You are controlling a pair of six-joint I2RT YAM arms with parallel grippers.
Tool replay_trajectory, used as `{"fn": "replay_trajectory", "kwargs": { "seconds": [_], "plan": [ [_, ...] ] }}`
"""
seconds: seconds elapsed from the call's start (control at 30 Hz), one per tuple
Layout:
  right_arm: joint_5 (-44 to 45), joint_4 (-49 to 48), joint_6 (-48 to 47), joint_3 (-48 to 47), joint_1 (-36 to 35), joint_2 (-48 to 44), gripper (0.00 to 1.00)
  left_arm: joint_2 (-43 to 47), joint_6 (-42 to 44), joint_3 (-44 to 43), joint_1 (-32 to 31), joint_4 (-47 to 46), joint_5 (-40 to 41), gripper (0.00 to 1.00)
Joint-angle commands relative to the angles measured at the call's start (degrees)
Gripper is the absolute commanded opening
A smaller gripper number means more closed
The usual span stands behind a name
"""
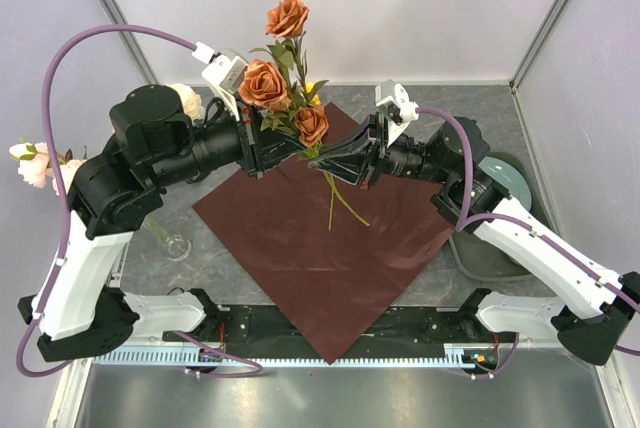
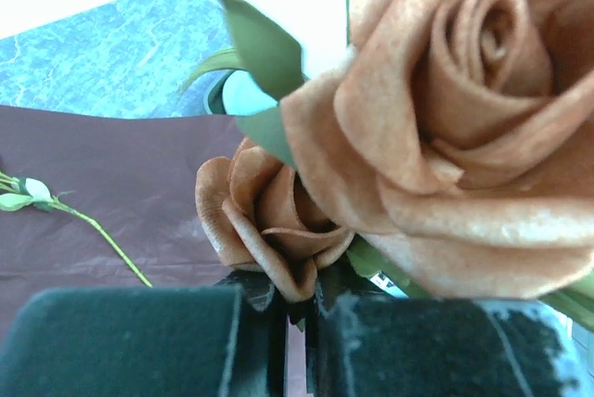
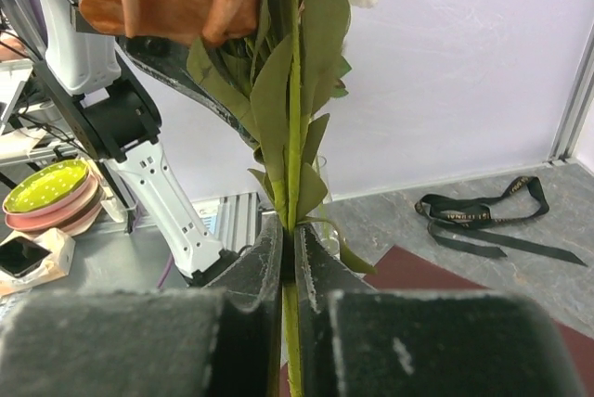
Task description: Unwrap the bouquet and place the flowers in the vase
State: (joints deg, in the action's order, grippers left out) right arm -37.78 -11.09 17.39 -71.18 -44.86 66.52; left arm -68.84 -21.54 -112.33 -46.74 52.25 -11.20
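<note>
Flowers [image 1: 268, 83]: rust-orange roses, green lvs, long stems; held in air over flat maroon wrap paper [image 1: 320, 268].
L claw [image 1: 272, 145]: clenched at rose stems.
R claw [image 1: 325, 164]: clamped on green stem.
Vase [image 1: 176, 243]: clear glass, on table L of paper.

Cloth-look rust roses [image 2: 464, 137], matt maroon wrap paper [image 1: 320, 268], clear glass vase [image 1: 172, 240], satiny blk ribbon [image 3: 483, 216]

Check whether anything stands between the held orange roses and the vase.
Only the left arm itself: its forearm lies across the straight line from the orange roses to the vase left of the wrapping paper. Nothing else visibly intervenes.
</note>
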Motion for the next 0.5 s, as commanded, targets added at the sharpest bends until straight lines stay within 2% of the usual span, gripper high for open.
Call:
{"fn": "replay_trajectory", "kwargs": {
  "seconds": [0.0,0.07,0.1,0.13,0.17,0.2,0.27,0.33,0.4,0.47],
  "plan": [
    [-0.6,-1.8,1.8,-1.3,-0.7,-0.3,0.16,2.7,-0.2,0.2,-0.1,-9.4,-0.3,0.02],
    [0.8,-1.8,2.3,-1.3,-0.6,-0.3,0.4,2.7,-0.1,-0.2,-0.1,-9.7,-0.7,0.02],
    [1.8,-1.3,2.5,-1.2,-0.6,-0.7,0.7,2.8,0.0,-0.3,-0.1,-9.6,-0.9,0.02],
    [3.1,-0.7,2.3,-1.2,-0.7,-1.0,0.85,3.0,0.1,-0.5,-0.1,-9.4,-1.2,0.02],
    [6.3,0.2,2.0,-1.2,-0.6,-1.3,0.95,3.4,0.4,-1.1,0.0,-9.2,-1.6,0.02],
    [8.2,2.4,1.7,-1.2,-0.6,-2.4,0.98,3.7,0.7,-1.8,0.0,-8.8,-1.7,0.02],
    [12.7,4.6,1.2,-0.7,-0.6,-3.8,0.98,4.1,1.2,-5.0,0.0,-6.7,-2.5,0.02],
    [20.9,7.4,0.5,0.1,-0.6,-6.7,0.98,4.3,1.7,-7.6,-0.1,-4.9,-3.3,0.02],
    [30.6,10.2,0.4,1.3,-0.5,-10.1,0.98,4.5,2.5,-12.9,-0.1,-1.0,-4.7,0.02],
    [36.3,11.8,0.2,2.4,-0.5,-13.5,0.98,4.3,3.6,-19.7,-0.1,4.6,-4.5,0.02]
  ]
}}
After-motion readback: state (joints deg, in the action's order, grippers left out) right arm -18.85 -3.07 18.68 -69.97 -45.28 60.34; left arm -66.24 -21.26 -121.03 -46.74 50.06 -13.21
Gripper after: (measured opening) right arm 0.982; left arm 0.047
